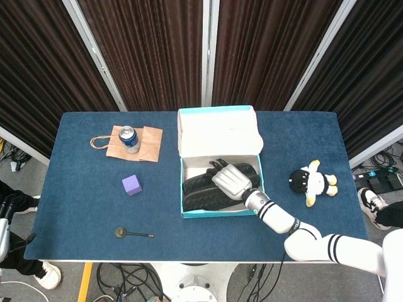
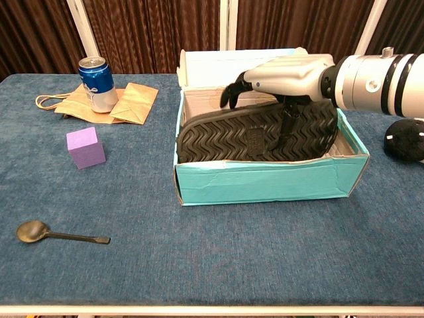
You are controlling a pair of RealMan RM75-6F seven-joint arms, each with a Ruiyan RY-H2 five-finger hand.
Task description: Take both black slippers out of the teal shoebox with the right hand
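chest view: nothing taken out yet. black slippers (image 2: 258, 134) lying inside the teal shoebox (image 2: 265, 182), sole-up, stacked so closely that only one tread shows plainly; second one visible from the head view beside and partly under the first. shoebox sitting mid-counter (image 2: 199, 265), lid flap standing up behind. both removals left to do, as judged from this.

right robot hand (image 2: 281, 76) reaching in from the right over the open box, palm down, fingers (image 2: 233, 89) curled downward toward the far edge of the upper sole, thumb side dropping across the tread near the middle. looks like contact or near-contact with the slipper, but cannot tell whether a grip is made; nothing lifted. forearm stretched low across the right end of the box. from the head view, same robot hand (image 1: 232, 178) lying over the slippers (image 1: 204, 185) inside the shoebox (image 1: 214, 211), arm coming diagonally from the lower right.

left robot hand barely at the lower left edge of the head view, too little showing to tell its state.

elsewhere on the counter: blue can (image 2: 95, 83) on a brown paper bag (image 2: 132, 101), purple cube (image 2: 85, 146), spoon (image 2: 56, 233), plush toy (image 1: 310, 182) well right of the box.
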